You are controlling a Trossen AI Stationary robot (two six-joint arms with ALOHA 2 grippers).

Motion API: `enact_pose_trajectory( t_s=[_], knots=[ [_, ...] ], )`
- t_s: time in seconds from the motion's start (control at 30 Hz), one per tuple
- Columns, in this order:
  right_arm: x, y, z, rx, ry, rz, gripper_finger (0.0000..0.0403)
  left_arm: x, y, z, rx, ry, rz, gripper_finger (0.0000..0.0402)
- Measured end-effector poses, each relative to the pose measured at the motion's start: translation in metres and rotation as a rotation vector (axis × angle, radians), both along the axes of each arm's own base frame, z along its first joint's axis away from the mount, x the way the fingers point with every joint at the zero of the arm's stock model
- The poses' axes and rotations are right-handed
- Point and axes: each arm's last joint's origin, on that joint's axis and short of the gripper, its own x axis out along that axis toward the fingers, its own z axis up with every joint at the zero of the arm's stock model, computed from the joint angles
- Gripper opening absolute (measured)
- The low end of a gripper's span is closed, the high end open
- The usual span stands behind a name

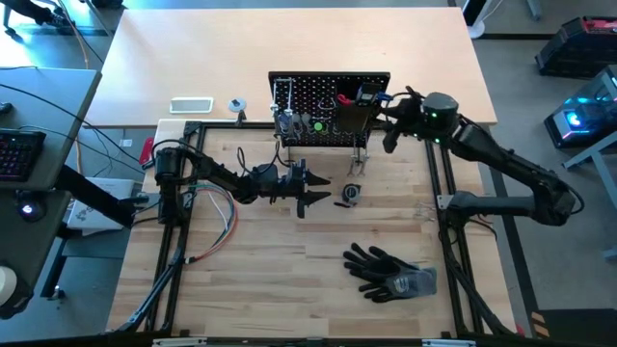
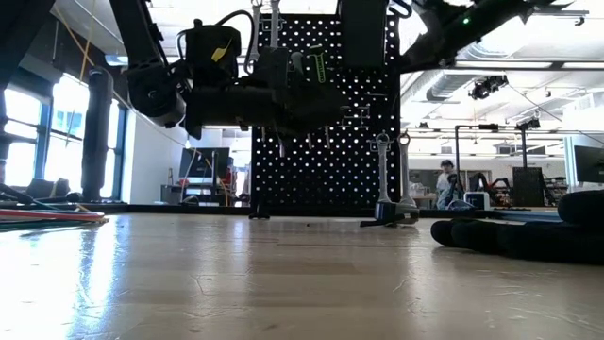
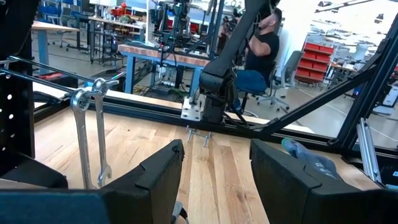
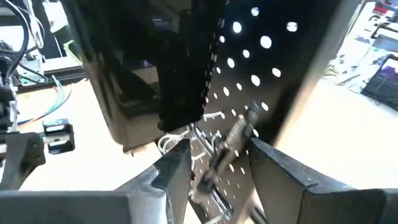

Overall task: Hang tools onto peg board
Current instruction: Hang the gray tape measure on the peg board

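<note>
The black peg board stands upright at the table's far middle, with a black box bin and several tools on its front. Two silver wrenches hang from its pegs; they also show in the low view. My left gripper is open and empty, in front of the board and above the table. My right gripper is open at the board's right end. In its wrist view a black-silver bar stands slanted between its fingers at the board's face; I see no touch.
A small tape measure lies on the table just right of my left gripper. Black gloves lie at the near right. Coloured wires trail at the left. A person sits beyond the table.
</note>
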Motion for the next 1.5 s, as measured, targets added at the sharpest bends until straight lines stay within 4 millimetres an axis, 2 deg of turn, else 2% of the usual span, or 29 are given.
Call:
enact_pose_trajectory(
  t_s=[0.43, 0.63, 0.87, 1.07, 1.27, 1.5],
  knots=[
    [-0.039, 0.039, 0.012, 0.081, 0.001, 0.013, 0.0158, 0.0, 0.0, -0.001, -0.006, 0.011, -0.001, 0.0182],
    [-0.05, 0.059, 0.0, 0.244, 0.101, 0.039, 0.0158, 0.0, -0.002, -0.004, -0.026, 0.039, -0.048, 0.0182],
    [-0.052, 0.082, -0.019, 0.437, 0.241, 0.091, 0.0158, 0.001, -0.013, -0.008, -0.038, 0.081, -0.095, 0.0182],
    [-0.04, 0.097, -0.049, 0.528, 0.28, 0.16, 0.0158, 0.002, -0.026, -0.013, -0.039, 0.135, -0.133, 0.0182],
    [-0.024, 0.107, -0.102, 0.564, 0.255, 0.228, 0.0158, 0.002, -0.043, -0.022, -0.002, 0.223, -0.185, 0.0182],
    [-0.007, 0.12, -0.155, 0.501, 0.152, 0.352, 0.0158, -0.001, -0.056, -0.031, 0.047, 0.324, -0.211, 0.0182]
  ],
)
